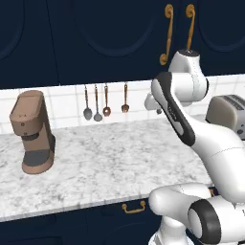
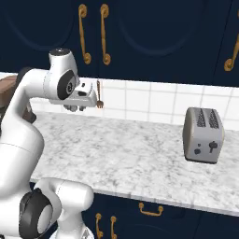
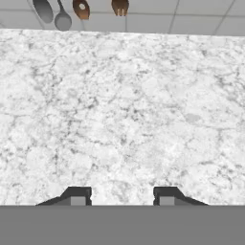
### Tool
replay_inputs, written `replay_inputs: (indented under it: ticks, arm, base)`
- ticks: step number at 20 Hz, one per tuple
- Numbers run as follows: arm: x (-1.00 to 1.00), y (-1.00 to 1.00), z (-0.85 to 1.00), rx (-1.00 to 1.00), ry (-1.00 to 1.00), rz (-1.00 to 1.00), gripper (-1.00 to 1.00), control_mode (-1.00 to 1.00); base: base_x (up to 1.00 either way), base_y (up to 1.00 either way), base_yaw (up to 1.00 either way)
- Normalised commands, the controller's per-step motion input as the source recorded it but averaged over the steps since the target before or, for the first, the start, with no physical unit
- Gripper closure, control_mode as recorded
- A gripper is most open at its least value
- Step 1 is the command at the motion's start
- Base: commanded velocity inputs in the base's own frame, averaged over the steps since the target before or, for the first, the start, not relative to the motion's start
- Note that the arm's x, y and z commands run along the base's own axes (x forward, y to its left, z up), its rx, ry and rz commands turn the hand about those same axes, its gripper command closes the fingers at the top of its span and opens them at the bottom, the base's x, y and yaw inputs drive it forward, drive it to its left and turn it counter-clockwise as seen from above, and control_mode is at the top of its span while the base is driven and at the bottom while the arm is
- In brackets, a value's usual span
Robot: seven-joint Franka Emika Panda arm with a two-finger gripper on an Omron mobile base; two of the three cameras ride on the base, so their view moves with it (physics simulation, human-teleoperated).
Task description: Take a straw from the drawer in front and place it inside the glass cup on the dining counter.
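My gripper (image 3: 122, 196) hangs over a white-grey marble worktop (image 3: 124, 110), fingertips apart with nothing between them. In the base views the hand (image 1: 152, 102) (image 2: 74, 106) sits high above the worktop, well short of the tiled wall. Under the worktop's front edge is a shut navy drawer (image 1: 98, 216) (image 2: 179, 215) with a curved brass handle (image 1: 133, 207) (image 2: 150, 210). The straw, the glass cup and the dining counter are out of view.
A brown coffee machine (image 1: 32, 134) stands on the left of the worktop, a grey toaster (image 2: 203, 135) (image 1: 228, 115) on the right. Several utensils (image 1: 105, 103) (image 3: 62, 12) hang on the white tiles. Navy wall cabinets with brass handles (image 1: 167, 33) hang above.
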Motion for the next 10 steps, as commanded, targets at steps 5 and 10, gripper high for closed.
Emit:
replay_inputs:
  ticks: [5, 10]
  arm:
    - [-0.04, 0.00, 0.00, 0.00, 0.00, 0.00, -1.00, 1.00]
    - [0.00, 0.00, 0.00, 0.00, 0.00, 0.00, -1.00, 1.00]
  base:
    - [-0.39, 0.00, 0.00]
    - [-0.96, 0.00, 0.00]
